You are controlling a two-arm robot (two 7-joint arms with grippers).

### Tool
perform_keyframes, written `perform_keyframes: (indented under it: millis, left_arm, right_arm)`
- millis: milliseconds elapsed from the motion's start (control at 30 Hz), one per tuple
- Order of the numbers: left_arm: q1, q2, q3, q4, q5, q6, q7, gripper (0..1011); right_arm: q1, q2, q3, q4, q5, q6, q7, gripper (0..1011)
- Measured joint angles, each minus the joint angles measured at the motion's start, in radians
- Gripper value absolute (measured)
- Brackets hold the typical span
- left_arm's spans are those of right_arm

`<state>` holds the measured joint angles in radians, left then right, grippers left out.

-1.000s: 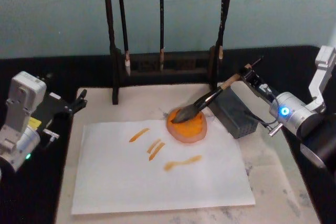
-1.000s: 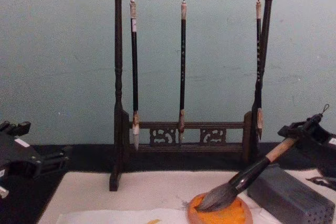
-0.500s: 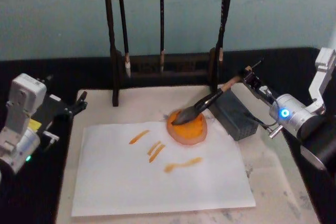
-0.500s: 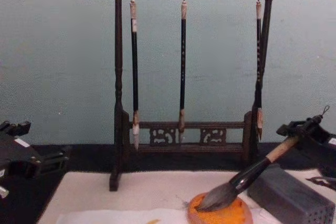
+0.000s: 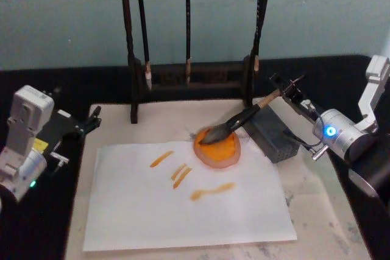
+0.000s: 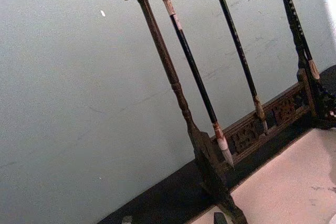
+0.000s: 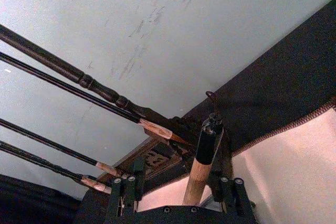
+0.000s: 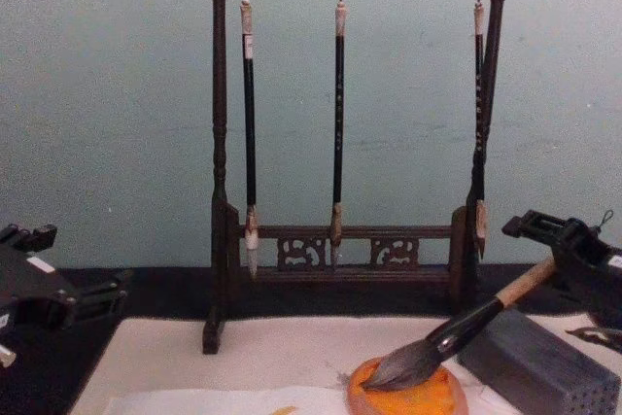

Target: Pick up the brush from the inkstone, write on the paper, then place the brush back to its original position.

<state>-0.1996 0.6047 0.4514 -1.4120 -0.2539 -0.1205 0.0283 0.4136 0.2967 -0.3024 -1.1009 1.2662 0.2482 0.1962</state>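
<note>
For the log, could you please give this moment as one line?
brush: tuft on inkstone; right gripper: open around handle; left gripper: parked left; paper: orange strokes

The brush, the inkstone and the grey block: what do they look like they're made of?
The brush: tan matte handle, likely wood or bamboo; dark glossy neck; soft grey hair tuft tapering to a point. The inkstone: shallow round orange dish with a duller brownish rim, possibly ceramic or plastic; I can't tell which. The grey block: matte dark grey with a perforated side, perhaps stone or moulded plastic.
</note>
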Motion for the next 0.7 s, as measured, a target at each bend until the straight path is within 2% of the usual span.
perform_keyframes:
  millis: [333,533,700]
  left_arm:
    - [0.0,0.0,0.0,0.0,0.0,0.0,0.0,1001]
    - [0.0,0.0,0.0,0.0,0.0,0.0,0.0,1001]
    - [0.0,0.0,0.0,0.0,0.0,0.0,0.0,1001]
  right_arm:
    - [0.0,0.0,0.0,0.0,0.0,0.0,0.001,989]
    - [0.0,0.0,0.0,0.0,0.0,0.0,0.001,1000]
    - [-0.014,0.017,-0.011,-0.021,0.008,-0.006,-0.001,1000]
